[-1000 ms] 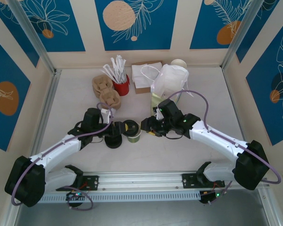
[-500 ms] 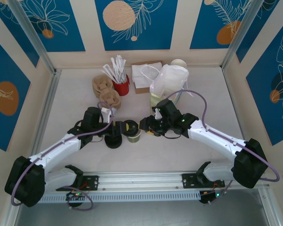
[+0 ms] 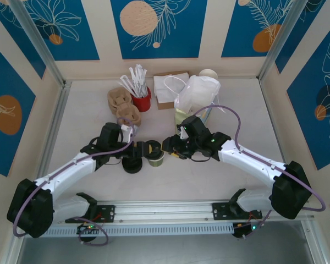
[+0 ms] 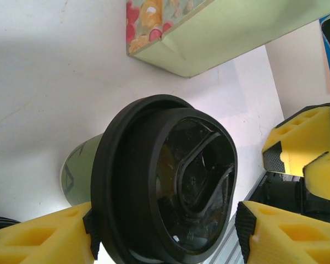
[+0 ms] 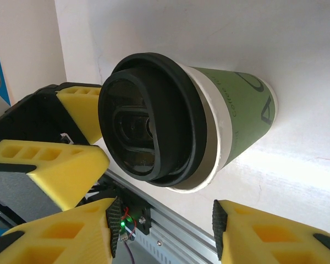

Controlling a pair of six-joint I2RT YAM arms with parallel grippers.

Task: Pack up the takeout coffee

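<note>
Takeout coffee (image 5: 209,121) bears dark printed lettering, too blurred to read.

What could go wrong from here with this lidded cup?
1. Both grippers crowd the takeout coffee: the left gripper is open around its lid and the right gripper is open beside it. They might collide or tip it.
2. A white rim shows under the lid in the right wrist view, so the lid may sit unevenly and pop off.
</note>
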